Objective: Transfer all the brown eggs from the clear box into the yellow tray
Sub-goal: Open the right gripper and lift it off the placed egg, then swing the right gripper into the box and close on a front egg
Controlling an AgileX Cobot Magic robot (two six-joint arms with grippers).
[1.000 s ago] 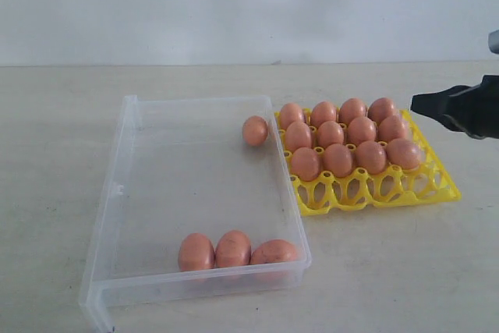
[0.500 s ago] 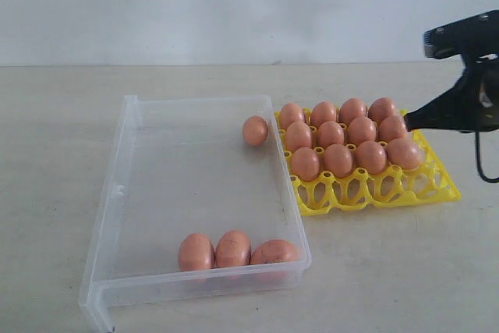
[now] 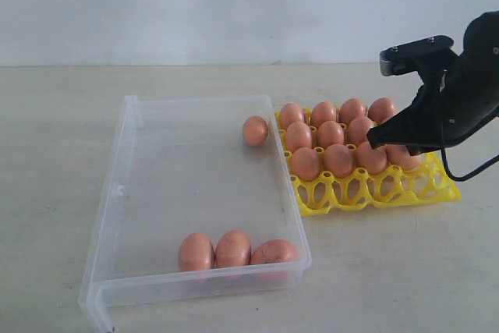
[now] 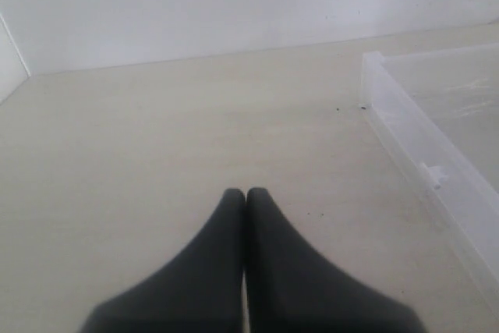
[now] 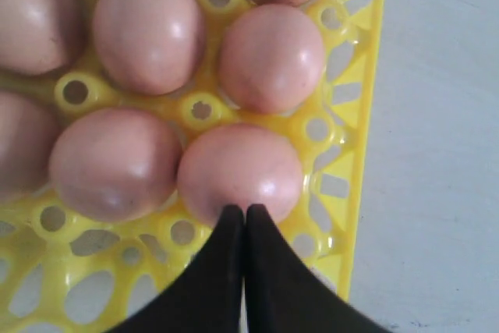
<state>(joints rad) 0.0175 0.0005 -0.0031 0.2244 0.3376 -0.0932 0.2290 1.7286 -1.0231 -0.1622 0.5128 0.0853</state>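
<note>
The clear box (image 3: 132, 216) lies left of centre and holds several brown eggs: one at its far right corner (image 3: 255, 130) and three along its near wall (image 3: 232, 249). Beside it the yellow tray (image 3: 374, 193) carries several brown eggs (image 3: 337, 159) in its back three rows; its front row is bare. My right gripper (image 3: 373, 142) hangs shut over the tray's right side, its tips (image 5: 245, 210) just above an egg (image 5: 240, 171). My left gripper (image 4: 245, 193) is shut over bare table, with the clear box's wall (image 4: 405, 150) off to one side. It holds nothing.
A pale wall runs behind the beige table (image 3: 62, 138). A black cable (image 3: 468, 173) loops from the right arm over the tray's right edge.
The right arm has swung in from the right edge and come down over the tray's right side, staying shut. The eggs, box and tray have not moved.
</note>
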